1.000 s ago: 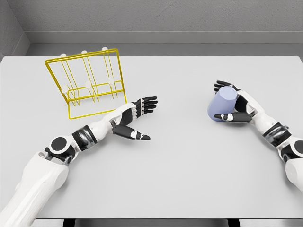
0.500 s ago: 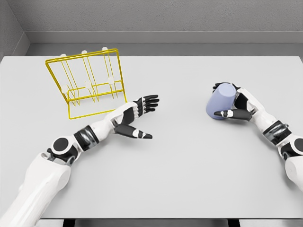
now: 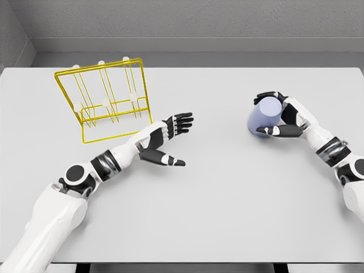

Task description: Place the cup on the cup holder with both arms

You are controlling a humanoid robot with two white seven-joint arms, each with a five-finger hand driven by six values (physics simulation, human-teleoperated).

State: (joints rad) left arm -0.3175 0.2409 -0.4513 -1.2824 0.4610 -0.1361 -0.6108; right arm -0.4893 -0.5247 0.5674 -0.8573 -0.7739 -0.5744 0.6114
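Right robot hand [image 3: 282, 118] wraps its fingers around the tilted lavender cup [image 3: 264, 116]; left robot hand [image 3: 164, 140], fingers spread, hovers beside the yellow cup holder [image 3: 105, 102].

The left robot hand [image 3: 165, 139] reaches forward from the lower left, fingers spread, thumb out and holding nothing. The right robot hand [image 3: 281, 116] comes in from the right edge, fingers curled in a grasp.
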